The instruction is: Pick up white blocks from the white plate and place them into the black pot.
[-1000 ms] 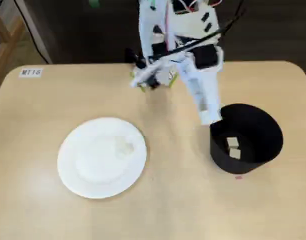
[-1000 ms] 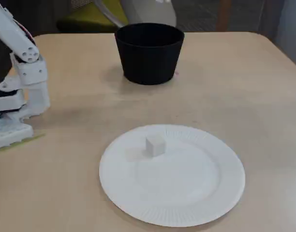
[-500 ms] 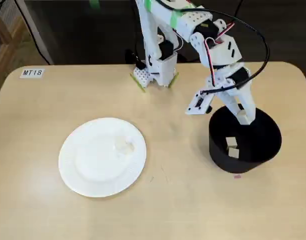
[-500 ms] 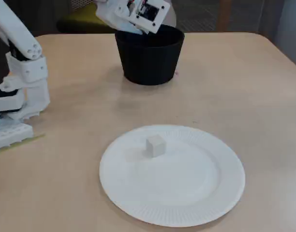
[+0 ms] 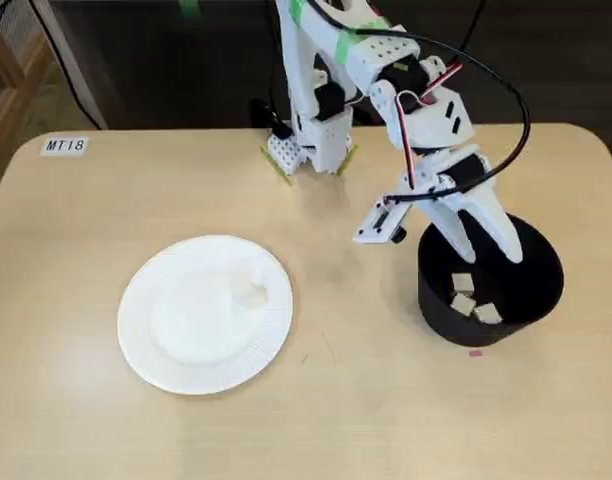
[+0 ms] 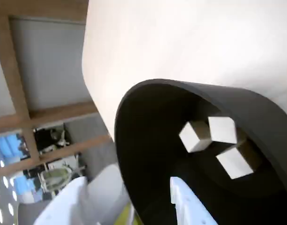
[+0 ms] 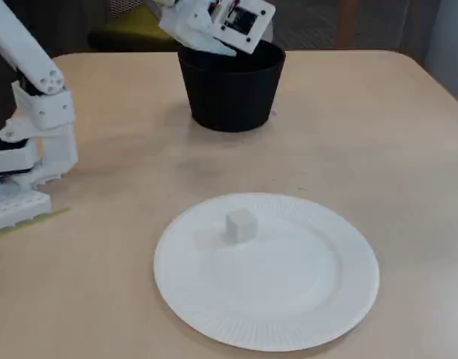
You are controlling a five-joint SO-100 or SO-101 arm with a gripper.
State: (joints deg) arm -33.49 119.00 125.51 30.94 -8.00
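The black pot [image 5: 436, 300] stands at the right of the table in a fixed view, and three white blocks [image 5: 464, 284] lie on its floor. The wrist view shows them inside the pot [image 6: 204, 91]: one block [image 6: 195, 136], a second [image 6: 223, 130] and a third [image 6: 235, 161]. My gripper [image 5: 481, 250] hangs over the pot's mouth with its jaws apart and nothing between them. The white plate [image 5: 186, 330] lies to the left with one block [image 5: 251, 293] on it. That block [image 7: 241, 225], the plate [image 7: 289, 292], pot [image 7: 229, 93] and gripper [image 7: 206, 41] also show in a fixed view.
The arm's white base [image 5: 311, 150] is clamped at the table's far edge, and it also shows in a fixed view [image 7: 23, 172]. A small label [image 5: 65, 145] sits at the far left corner. A small pink mark [image 5: 475, 352] lies on the table by the pot.
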